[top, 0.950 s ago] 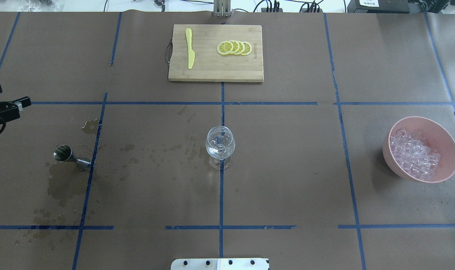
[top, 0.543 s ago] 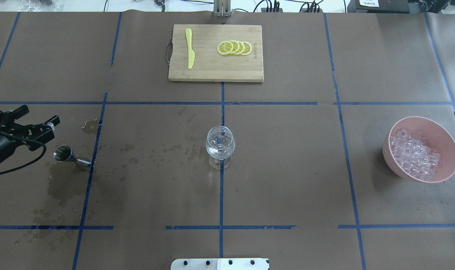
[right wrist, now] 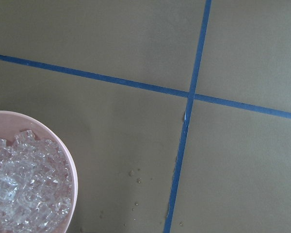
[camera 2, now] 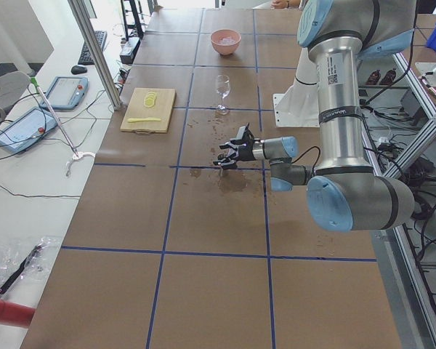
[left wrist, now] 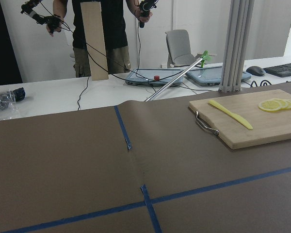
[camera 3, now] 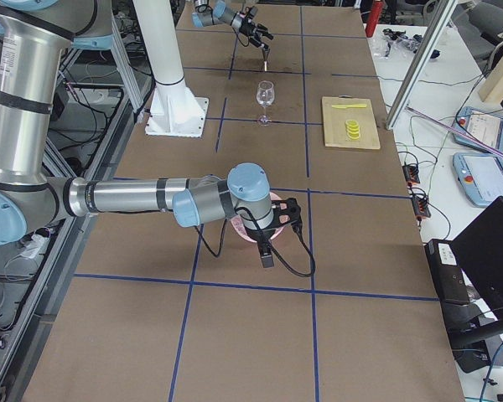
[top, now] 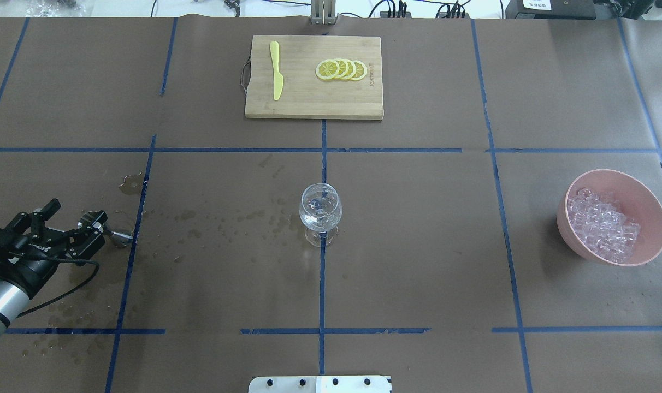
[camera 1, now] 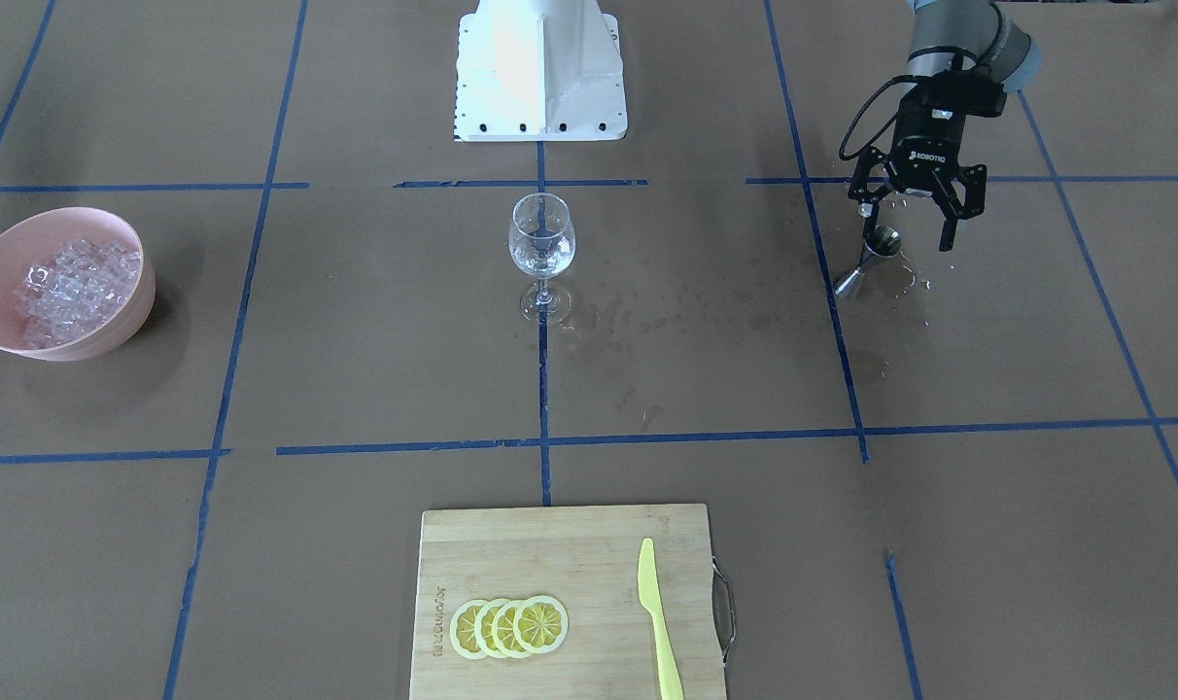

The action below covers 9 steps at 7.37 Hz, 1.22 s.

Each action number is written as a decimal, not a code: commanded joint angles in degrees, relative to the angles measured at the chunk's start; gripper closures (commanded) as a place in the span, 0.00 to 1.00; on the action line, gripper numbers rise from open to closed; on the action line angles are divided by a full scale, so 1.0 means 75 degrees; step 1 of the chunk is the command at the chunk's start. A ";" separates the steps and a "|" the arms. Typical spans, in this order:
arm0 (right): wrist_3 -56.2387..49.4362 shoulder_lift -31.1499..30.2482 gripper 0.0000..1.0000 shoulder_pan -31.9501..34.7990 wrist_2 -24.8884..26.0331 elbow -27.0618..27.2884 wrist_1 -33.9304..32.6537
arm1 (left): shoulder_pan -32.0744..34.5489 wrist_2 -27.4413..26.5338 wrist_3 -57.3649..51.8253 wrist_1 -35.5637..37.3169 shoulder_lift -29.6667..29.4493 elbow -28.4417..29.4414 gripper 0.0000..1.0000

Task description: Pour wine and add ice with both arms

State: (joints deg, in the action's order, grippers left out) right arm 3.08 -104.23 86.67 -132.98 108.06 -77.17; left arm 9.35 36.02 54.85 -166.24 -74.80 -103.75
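Note:
A steel jigger (top: 118, 236) (camera 1: 869, 259) stands on the brown table at my left. My left gripper (top: 77, 217) (camera 1: 905, 224) is open, its fingers by the jigger's cup; I cannot tell if they touch it. A wine glass (top: 320, 210) (camera 1: 541, 243) stands at the table's centre; I cannot make out the wine. The ice (top: 601, 225) (camera 1: 69, 277) (right wrist: 24, 189) is heaped in a pink bowl (top: 654, 207) (camera 1: 113, 331) at my right. My right gripper (camera 3: 278, 219) hovers by the bowl and shows only in the exterior right view; it is open.
A bamboo cutting board (top: 313, 106) (camera 1: 570, 544) with lemon slices (top: 341, 70) and a yellow knife (top: 276, 71) lies at the far middle. Wet stains (top: 90, 273) spread around the jigger. The white base block (camera 1: 540, 68) sits at the near edge.
My left gripper has come in from the left edge and moved toward the jigger, ending open by its cup. The jigger, glass and bowl have not moved.

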 commanded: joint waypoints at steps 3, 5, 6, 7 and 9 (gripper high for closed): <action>0.0000 -0.0001 0.00 -0.0002 0.0012 -0.0005 0.0000 | -0.0556 -0.0725 0.0281 -0.0018 -0.0384 0.0729 0.00; 0.0000 0.0011 0.00 0.0010 0.0000 -0.0005 0.0000 | -0.0614 -0.0737 0.1027 -0.0018 -0.0863 0.1546 0.00; 0.0000 0.0011 0.00 -0.0002 0.0000 -0.0005 0.0000 | -0.0614 -0.0737 0.1042 -0.0018 -0.1075 0.1749 0.01; 0.0000 0.0023 0.00 -0.0002 0.0000 -0.0005 0.0000 | -0.0615 -0.0853 0.1042 -0.0018 -0.1077 0.1762 0.01; 0.0000 0.0034 0.00 -0.0002 0.0012 -0.0005 0.0000 | -0.0615 -0.0994 0.1043 -0.0018 -0.1065 0.1774 0.06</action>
State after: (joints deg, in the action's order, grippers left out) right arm 3.08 -104.05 86.66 -132.96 108.02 -77.17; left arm 4.75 29.08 62.61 -166.38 -82.72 -90.60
